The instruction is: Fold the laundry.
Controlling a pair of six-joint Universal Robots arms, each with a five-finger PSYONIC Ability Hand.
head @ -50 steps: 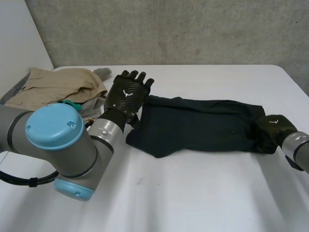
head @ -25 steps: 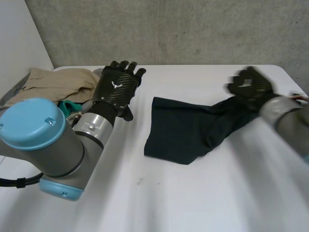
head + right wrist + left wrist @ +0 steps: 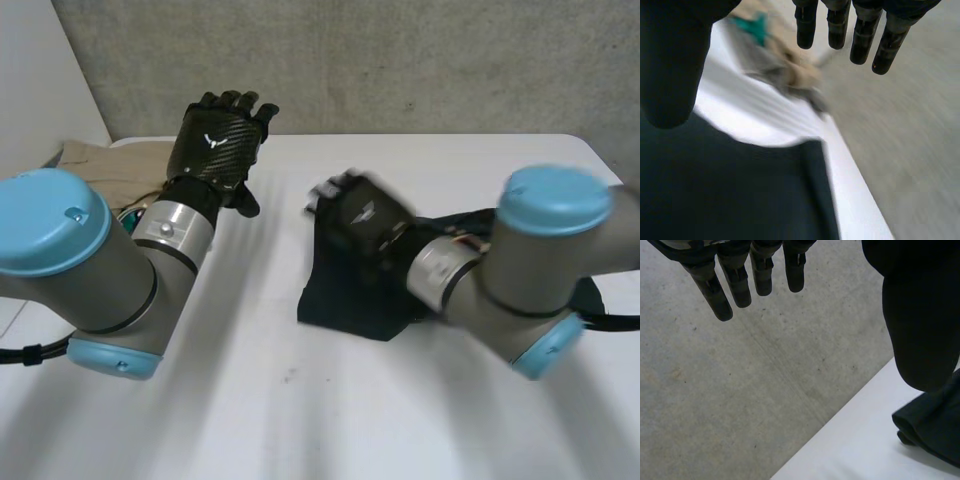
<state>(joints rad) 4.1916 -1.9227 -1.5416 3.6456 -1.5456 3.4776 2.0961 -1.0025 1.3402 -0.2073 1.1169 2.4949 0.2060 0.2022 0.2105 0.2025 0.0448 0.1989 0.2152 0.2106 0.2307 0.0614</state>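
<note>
Head view shows the dark cloth (image 3: 338, 295) spread out from the middle of the table (image 3: 300, 420) toward the right. The right hand (image 3: 362, 222) is over its end nearer the left arm, fingers (image 3: 860, 35) straight, holding nothing. The left hand (image 3: 215, 145) is raised by the tan pile (image 3: 95, 158), fingers (image 3: 737, 280) straight, empty.

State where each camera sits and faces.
Head view: behind, between the arms, looking down at the table; both arms, left hand raised, right hand over the dark cloth.
Left wrist view: on that wrist, facing the wall; straight fingers show.
Right wrist view: on that wrist, facing dark cloth and tan clothes; straight fingers show.
All share the dark cloth.
</note>
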